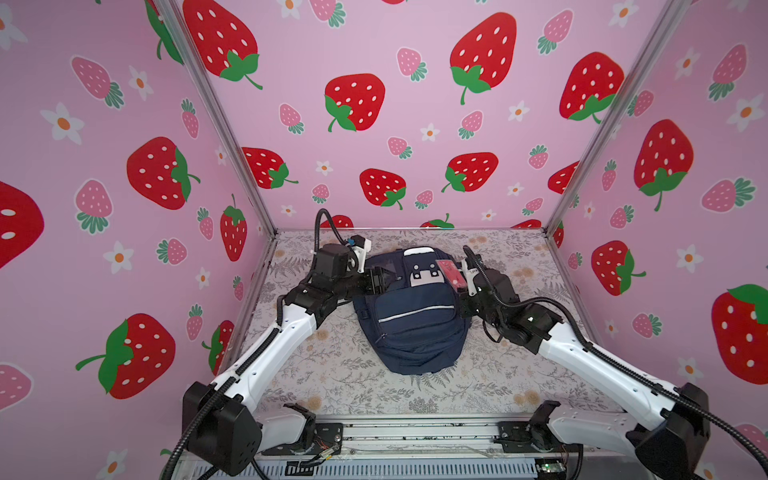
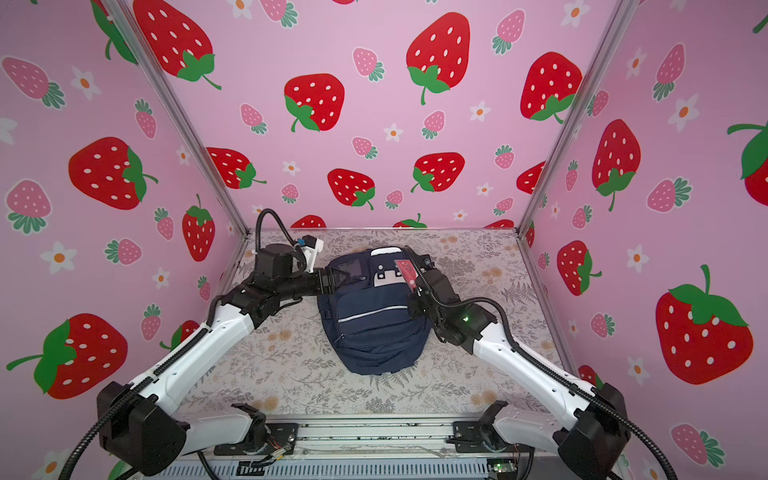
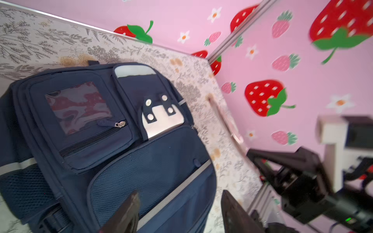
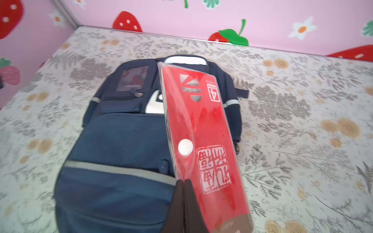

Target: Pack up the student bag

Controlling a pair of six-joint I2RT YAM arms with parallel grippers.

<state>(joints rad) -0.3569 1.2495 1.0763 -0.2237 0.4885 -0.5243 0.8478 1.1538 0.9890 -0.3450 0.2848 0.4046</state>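
At your right end effector (image 4: 183, 182) the jaws pinch the edge of a red pouch (image 4: 201, 129) over the student bag (image 4: 121, 141), which lies flat in the middle of the desk (image 4: 302, 105). Your left end effector (image 3: 179, 193) stands wide and empty by the bag. I think it should first open a zip pocket (image 3: 94, 139); then slide the pouch in edgewise.

Open tablecloth (image 1: 340, 386) in front of the backpack (image 1: 409, 324). Blocked mid-table by the backpack itself. Crowded over its far corners by the left gripper (image 1: 386, 277), fingers spread, and the right gripper (image 4: 182, 182), pinching a red packet (image 4: 201, 125). Hemmed by walls (image 1: 374, 124) on three sides.
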